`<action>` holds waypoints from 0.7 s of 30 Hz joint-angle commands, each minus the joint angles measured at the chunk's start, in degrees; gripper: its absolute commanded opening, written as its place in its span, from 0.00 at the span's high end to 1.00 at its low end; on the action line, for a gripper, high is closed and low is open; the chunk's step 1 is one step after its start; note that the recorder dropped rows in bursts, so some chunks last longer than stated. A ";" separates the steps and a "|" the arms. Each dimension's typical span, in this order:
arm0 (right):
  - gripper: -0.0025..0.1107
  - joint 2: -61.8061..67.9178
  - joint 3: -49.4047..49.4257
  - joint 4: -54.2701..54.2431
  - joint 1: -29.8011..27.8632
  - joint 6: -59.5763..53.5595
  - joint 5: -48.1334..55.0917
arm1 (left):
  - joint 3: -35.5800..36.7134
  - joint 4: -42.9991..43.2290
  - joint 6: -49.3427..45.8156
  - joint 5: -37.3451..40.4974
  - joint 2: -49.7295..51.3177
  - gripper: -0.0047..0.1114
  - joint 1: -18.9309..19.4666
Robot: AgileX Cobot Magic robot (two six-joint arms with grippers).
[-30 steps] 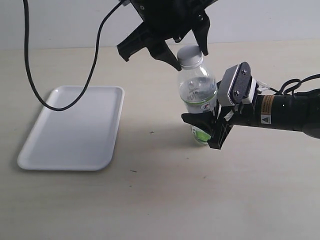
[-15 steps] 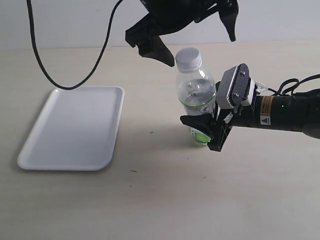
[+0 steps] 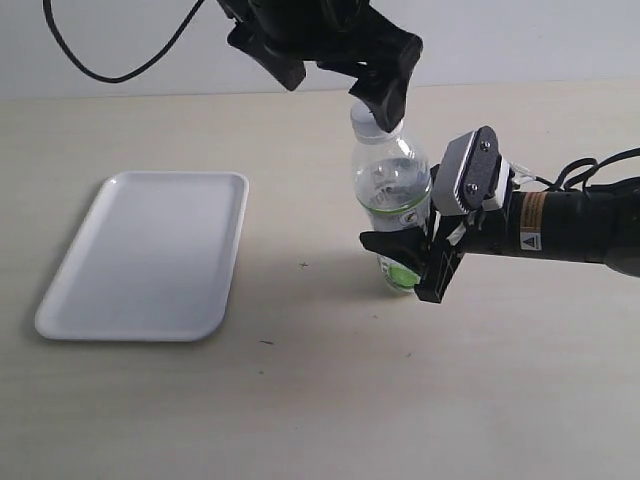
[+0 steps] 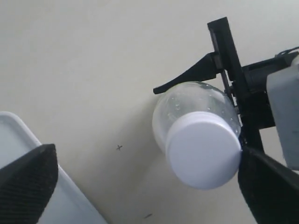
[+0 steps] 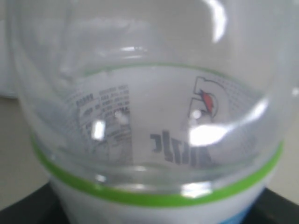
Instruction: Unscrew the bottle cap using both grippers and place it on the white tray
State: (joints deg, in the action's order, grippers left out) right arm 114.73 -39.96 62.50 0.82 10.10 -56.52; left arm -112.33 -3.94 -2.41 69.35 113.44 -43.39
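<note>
The clear bottle (image 3: 392, 195) stands upright on the table with its white cap (image 3: 364, 120) screwed on. My right gripper (image 3: 408, 265) is shut on the bottle's lower, labelled body; in the right wrist view the bottle (image 5: 149, 116) fills the frame. My left gripper (image 3: 338, 100) hangs open above the neck, one finger (image 3: 385, 95) partly covering the cap. In the left wrist view the cap (image 4: 203, 149) lies between the wide-apart fingers, right against one finger (image 4: 268, 186) and far from the other (image 4: 25, 182). The white tray (image 3: 150, 255) lies empty to the left.
A black cable (image 3: 110, 65) loops down from the left arm at the upper left. The right arm's grey block (image 3: 468, 172) sits just beside the bottle's shoulder. A corner of the tray (image 4: 14, 130) shows in the left wrist view.
The left gripper has turned and shifted sideways over the bottle top, and one finger now hides part of the cap. The bottle and the right gripper have not moved.
</note>
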 commanded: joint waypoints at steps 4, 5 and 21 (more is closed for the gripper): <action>0.98 0.04 0.16 1.94 0.23 0.46 4.22 | -0.50 1.84 -6.59 -1.88 -0.80 0.06 -0.72; 0.98 0.04 0.16 1.94 0.23 0.46 4.22 | -0.50 1.41 -6.59 -1.74 -0.80 0.06 -0.86; 0.98 0.04 0.16 1.94 0.23 0.56 4.36 | -0.50 -8.71 -7.89 -1.01 2.19 0.06 -1.23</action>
State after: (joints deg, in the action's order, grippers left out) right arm 114.65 -39.96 62.63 0.82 10.33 -56.17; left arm -112.54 -12.06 -10.04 68.74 115.55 -44.32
